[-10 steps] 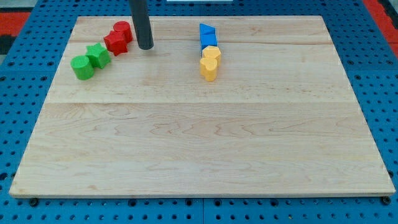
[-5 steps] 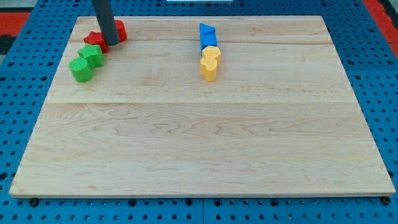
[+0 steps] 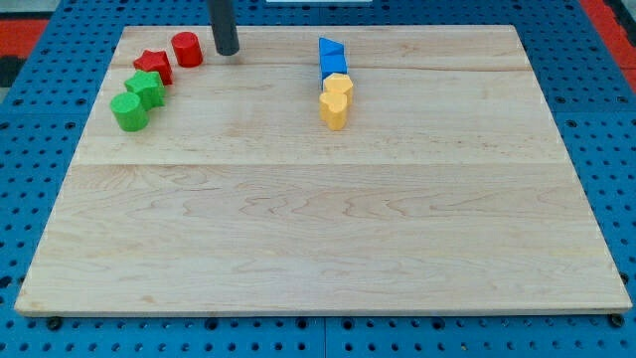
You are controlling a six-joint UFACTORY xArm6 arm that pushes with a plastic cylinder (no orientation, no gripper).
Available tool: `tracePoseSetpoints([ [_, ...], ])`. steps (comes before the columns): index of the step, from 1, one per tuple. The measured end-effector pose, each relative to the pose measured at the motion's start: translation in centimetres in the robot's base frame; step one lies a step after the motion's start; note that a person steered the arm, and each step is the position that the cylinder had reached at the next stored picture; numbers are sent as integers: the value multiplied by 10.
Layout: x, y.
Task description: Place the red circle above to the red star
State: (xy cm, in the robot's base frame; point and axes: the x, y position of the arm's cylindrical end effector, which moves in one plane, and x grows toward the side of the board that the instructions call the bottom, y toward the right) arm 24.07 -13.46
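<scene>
The red circle (image 3: 186,49) stands near the board's top left, just to the upper right of the red star (image 3: 153,65), close to it or touching. My tip (image 3: 228,51) is down on the board a short way to the right of the red circle, apart from it. The rod runs up out of the view's top.
A green star (image 3: 147,89) and a green circle (image 3: 128,110) sit below-left of the red star. At the top middle stand a blue triangle (image 3: 331,49), a blue block (image 3: 333,68), and two yellow blocks (image 3: 336,100) in a column on the wooden board (image 3: 328,199).
My tip swept left into the red pair, then came back right. The red star has shifted left, the red circle only slightly; the star now touches the green star.
</scene>
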Motion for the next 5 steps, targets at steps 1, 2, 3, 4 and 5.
tracePoseSetpoints([
  [1, 0, -17],
  [2, 0, -38],
  [3, 0, -49],
  [4, 0, -49],
  [5, 0, -52],
])
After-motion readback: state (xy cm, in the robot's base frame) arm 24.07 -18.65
